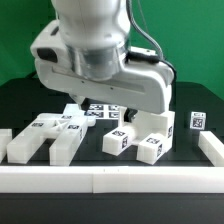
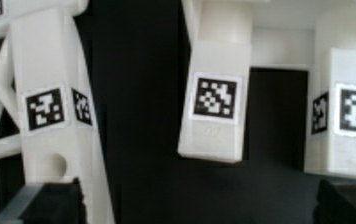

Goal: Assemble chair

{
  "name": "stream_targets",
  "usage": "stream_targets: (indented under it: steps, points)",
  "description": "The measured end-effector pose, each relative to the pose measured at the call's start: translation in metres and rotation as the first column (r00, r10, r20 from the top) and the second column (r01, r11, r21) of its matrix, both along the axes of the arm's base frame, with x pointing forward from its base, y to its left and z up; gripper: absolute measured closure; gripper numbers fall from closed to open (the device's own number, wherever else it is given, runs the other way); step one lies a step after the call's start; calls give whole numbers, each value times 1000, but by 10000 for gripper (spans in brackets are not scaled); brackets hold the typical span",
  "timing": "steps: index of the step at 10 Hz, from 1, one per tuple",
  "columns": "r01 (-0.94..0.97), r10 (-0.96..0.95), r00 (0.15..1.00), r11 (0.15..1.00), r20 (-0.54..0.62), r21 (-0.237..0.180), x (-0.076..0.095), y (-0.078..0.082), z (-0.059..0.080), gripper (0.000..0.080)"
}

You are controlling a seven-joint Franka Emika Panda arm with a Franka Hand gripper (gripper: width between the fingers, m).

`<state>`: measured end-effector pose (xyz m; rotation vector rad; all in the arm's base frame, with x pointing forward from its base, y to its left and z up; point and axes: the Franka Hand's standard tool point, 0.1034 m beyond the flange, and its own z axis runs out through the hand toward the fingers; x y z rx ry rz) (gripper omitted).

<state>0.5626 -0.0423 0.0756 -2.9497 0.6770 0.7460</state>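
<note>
The chair is in loose white tagged pieces on the black table. In the wrist view a long bar (image 2: 217, 100) lies straight ahead of my gripper (image 2: 196, 205). A frame piece with slanted struts (image 2: 50, 110) runs past one dark fingertip (image 2: 40, 200), and a third tagged piece (image 2: 349, 110) lies on the other side. The jaws stand wide open with only black table between them. In the exterior view my white hand (image 1: 100, 62) hangs low over the pieces and its dark fingertips show below it. Bars (image 1: 60, 132) and blocks (image 1: 148, 138) lie in front of it.
A long low white border rail (image 1: 110, 182) runs along the front edge. A small tagged block (image 1: 196, 120) and another white piece (image 1: 211, 148) sit at the exterior view's right. A flat tagged board (image 1: 98, 108), probably the marker board, lies under the hand. A green wall stands behind.
</note>
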Motion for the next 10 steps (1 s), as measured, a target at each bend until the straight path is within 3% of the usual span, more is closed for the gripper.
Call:
stream_targets:
  steps: [1,4,5,7,10]
  points:
    - [-7,8,996,1000,90,-15,8,-3,2,150]
    - [20,-4,963,998,268,-58,7,0,11,150]
    - [21,12,932,996,361,-85,15,1,9,150]
    - [-26,56,927,996,370,-85,13,-1,7,150]
    - [-299,304,863,951,403,-77,13,-28,5,150]
